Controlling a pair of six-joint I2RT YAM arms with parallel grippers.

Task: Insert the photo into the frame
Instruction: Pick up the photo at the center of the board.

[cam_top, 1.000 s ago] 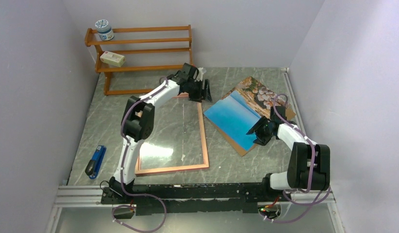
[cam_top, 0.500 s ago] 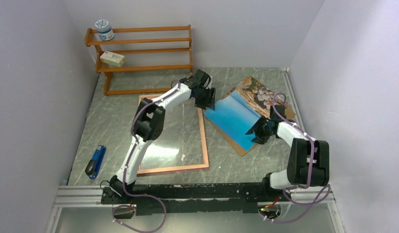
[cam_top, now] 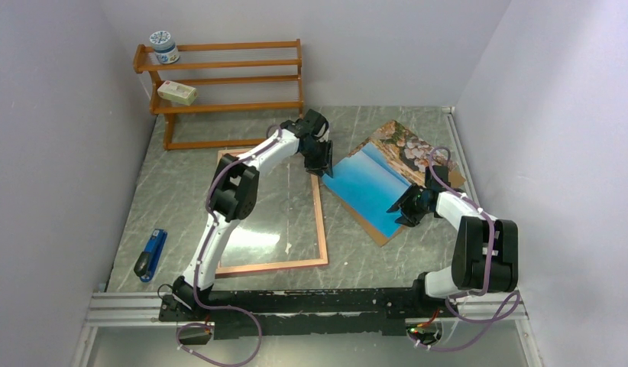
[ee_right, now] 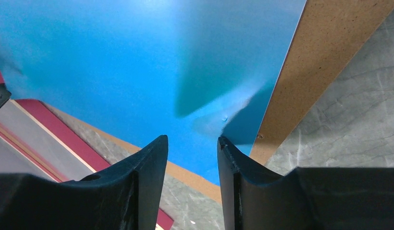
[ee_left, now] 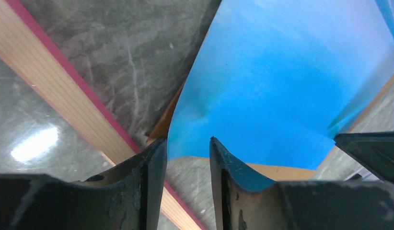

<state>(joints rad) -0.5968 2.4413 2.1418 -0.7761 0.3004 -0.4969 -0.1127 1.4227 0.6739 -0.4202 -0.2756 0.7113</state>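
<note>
Top view, left of centre: the frame (cam_top: 320,206), flat on the grey marbled table (cam_top: 173,183), with coppery-pink rails round a clear pane and a bright glare on the glass. Right of it, at centre right: the photo (cam_top: 368,183), picture side up, blue sky towards the lower left, rocky shore towards the upper right. Lies askew on a brown backing sheet (cam_top: 382,237), outside the frame, left corner just beside the frame's upper right corner.

Left gripper (cam_top: 324,162): sits at that left corner of the photo, over the frame's right rail. From the left wrist: fingers (ee_left: 152,163) parted by a narrow gap, tips at the photo's near edge, table and backing sheet visible through the gap. Pinches nothing. Photo edge there curved rather than straight.

Right gripper (cam_top: 400,210): sits at the photo's lower right edge. From the right wrist: fingers likewise parted by a narrow gap, tips over the blue border next to the brown sheet. Grips nothing. Small dent and dark shadow in the print just ahead of the tips.

Upper left of the top view: a wooden slatted rack (cam_top: 227,76) against the wall, with a small round jar (cam_top: 164,46) on top and a pale box (cam_top: 176,93) one shelf down. Lower left: a blue stapler (cam_top: 150,254) on the table, well apart from the frame.
</note>
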